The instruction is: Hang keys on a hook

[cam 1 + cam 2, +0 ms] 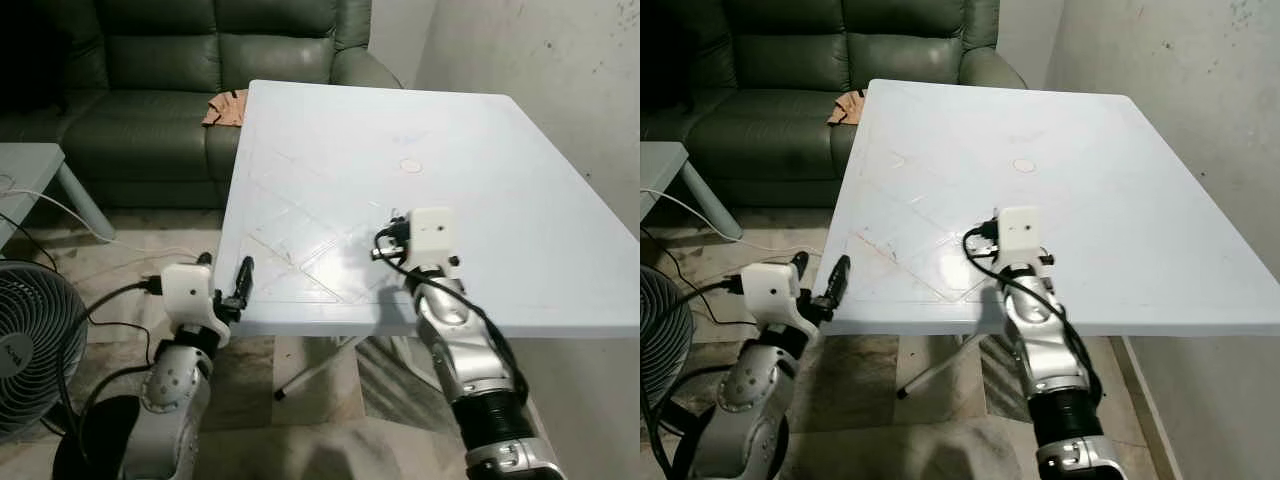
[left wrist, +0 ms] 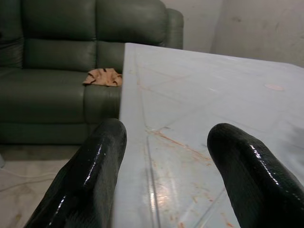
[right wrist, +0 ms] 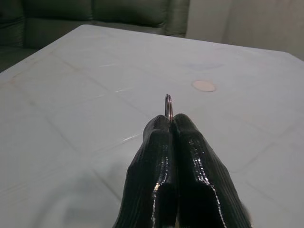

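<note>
With the key ring [image 3: 168, 105] pinched at the tips of the tightly closed right gripper [image 3: 172, 124] low in the frame over the white table [image 1: 520, 230], pickup looks done, so next comes finding a hook, while the left gripper [image 2: 166, 156] gapes empty at the table's edge.

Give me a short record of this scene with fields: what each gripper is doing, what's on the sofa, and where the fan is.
right gripper: jaws shut on a thin metal key ring, above the white plastic table
left gripper: jaws open, at the table's near left edge
sofa: dark green leather sofa with a crumpled tan cloth on its seat
fan: black floor fan, robot's left
</note>
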